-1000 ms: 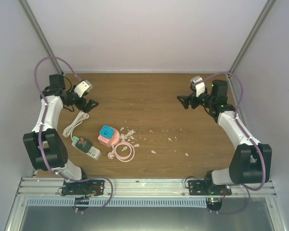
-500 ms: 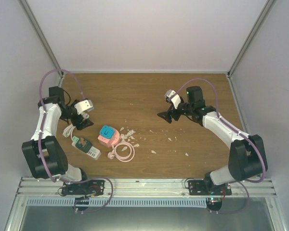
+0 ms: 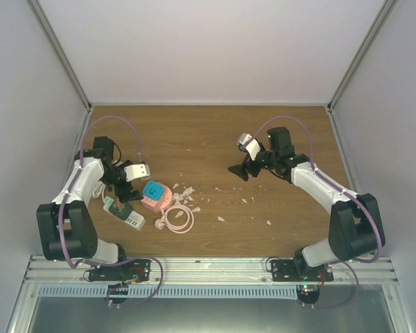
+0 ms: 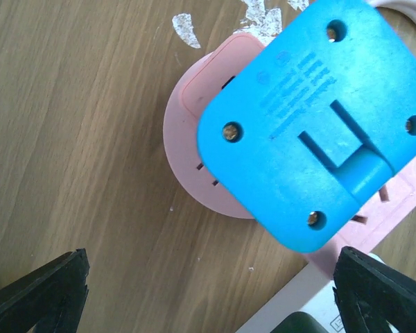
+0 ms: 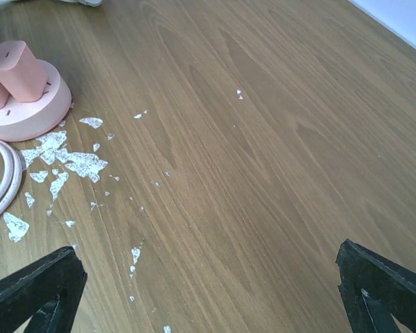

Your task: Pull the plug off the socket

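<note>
A blue plug (image 3: 152, 190) sits in a round pink socket (image 3: 161, 201) left of the table's middle. In the left wrist view the blue plug (image 4: 312, 125) covers most of the pink socket (image 4: 191, 152). My left gripper (image 3: 127, 196) hangs just left of the socket, wide open and empty (image 4: 208, 291). My right gripper (image 3: 240, 171) is open and empty over bare wood right of centre (image 5: 208, 291). The right wrist view shows the pink socket (image 5: 28, 104) with a pink block plugged into it at the far left.
A coiled pink cable (image 3: 177, 219) lies beside the socket. A green and white power strip (image 3: 123, 212) with a white cord lies left of it. White flakes (image 3: 187, 191) are scattered over the wooden table (image 3: 277, 125). Walls stand close at the left, right and back.
My left gripper has swung down and toward the table's front, to just beside the socket. My right gripper moved left toward the centre, then stayed about still.
</note>
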Action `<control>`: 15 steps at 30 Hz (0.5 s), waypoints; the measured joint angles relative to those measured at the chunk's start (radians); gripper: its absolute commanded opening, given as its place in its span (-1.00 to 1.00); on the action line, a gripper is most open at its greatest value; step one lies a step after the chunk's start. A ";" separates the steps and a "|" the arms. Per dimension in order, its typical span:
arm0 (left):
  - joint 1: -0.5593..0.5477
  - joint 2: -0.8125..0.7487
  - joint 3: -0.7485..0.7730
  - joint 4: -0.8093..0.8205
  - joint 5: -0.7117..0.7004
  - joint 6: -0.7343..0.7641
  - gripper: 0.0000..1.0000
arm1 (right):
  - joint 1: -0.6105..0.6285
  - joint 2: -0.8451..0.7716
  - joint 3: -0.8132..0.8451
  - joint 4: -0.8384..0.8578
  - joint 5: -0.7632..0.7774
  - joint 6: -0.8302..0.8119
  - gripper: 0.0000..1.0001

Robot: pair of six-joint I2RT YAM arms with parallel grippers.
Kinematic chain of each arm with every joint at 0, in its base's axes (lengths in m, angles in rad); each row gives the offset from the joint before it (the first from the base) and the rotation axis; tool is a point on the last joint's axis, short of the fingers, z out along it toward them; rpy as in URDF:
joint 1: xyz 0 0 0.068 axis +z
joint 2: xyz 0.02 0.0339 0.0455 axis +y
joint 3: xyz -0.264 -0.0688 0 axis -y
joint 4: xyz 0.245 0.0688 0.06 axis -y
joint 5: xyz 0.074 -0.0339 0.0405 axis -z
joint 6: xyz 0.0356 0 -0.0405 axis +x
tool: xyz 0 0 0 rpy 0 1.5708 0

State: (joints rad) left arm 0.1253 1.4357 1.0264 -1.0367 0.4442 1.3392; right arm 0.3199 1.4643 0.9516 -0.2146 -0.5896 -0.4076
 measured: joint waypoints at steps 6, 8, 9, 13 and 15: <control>-0.053 -0.039 -0.036 0.017 -0.003 -0.013 0.90 | 0.000 0.000 0.000 -0.007 0.008 -0.007 0.99; -0.071 -0.046 -0.047 0.021 0.001 -0.024 0.90 | 0.000 0.000 0.000 -0.010 0.009 -0.008 0.99; -0.078 -0.048 -0.051 0.022 0.003 -0.030 0.90 | 0.000 0.000 0.000 -0.011 0.009 -0.008 0.99; -0.104 -0.050 -0.069 0.023 0.024 -0.055 0.86 | 0.000 0.000 0.000 -0.011 0.010 -0.008 0.99; -0.111 -0.050 -0.076 0.023 0.034 -0.068 0.84 | 0.000 0.000 0.000 -0.011 0.012 -0.010 0.99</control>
State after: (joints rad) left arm 0.0147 1.3853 0.9508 -1.0138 0.4786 1.2709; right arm 0.3199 1.4643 0.9516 -0.2260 -0.5774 -0.4175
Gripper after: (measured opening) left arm 0.935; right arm 0.996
